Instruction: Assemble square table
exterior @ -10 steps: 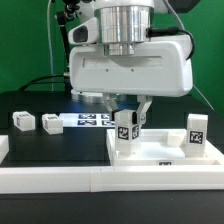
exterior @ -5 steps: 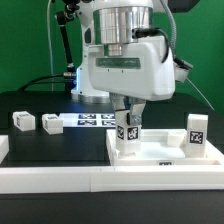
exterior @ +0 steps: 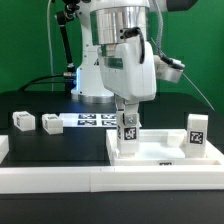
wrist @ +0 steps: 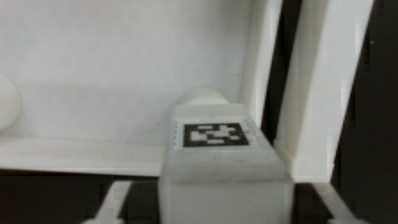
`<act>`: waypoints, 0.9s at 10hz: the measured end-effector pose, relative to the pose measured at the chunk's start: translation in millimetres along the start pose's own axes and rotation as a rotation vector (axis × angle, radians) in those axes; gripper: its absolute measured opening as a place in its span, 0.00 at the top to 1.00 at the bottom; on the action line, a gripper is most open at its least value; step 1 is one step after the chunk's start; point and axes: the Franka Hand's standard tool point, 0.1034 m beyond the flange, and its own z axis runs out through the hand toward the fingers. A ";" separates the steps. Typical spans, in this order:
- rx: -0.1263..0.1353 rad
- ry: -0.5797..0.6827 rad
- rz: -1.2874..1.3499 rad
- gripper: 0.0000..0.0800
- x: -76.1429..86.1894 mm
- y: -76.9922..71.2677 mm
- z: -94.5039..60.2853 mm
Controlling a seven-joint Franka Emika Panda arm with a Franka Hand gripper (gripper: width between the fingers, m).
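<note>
The large white square table slab (exterior: 160,152) lies flat at the exterior view's right. A white tagged leg block (exterior: 127,137) stands upright on its near left part. My gripper (exterior: 127,117) reaches down over this leg and is shut on its upper part. In the wrist view the leg (wrist: 222,150) fills the middle, with a finger (wrist: 125,200) on either side and the slab (wrist: 125,90) beyond it. A second leg block (exterior: 195,133) stands upright on the slab's right side. Two more leg blocks (exterior: 24,121) (exterior: 51,124) lie on the black table at the left.
The marker board (exterior: 90,121) lies flat behind the slab, in the middle. A long low white barrier rail (exterior: 80,181) runs along the front edge. The arm's base and cables stand at the back.
The hand has turned about its vertical axis over the leg, from broadside to nearly edge-on. The leg has stayed upright in the same spot on the slab.
</note>
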 end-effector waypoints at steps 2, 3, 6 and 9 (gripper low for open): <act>-0.002 0.000 -0.067 0.64 -0.8 0.1 0.1; -0.003 -0.001 -0.120 0.40 -2.6 -0.2 0.0; 0.006 0.001 -0.454 0.20 -1.7 -2.5 -2.2; 0.004 0.002 -0.662 0.19 -1.4 -2.0 -1.3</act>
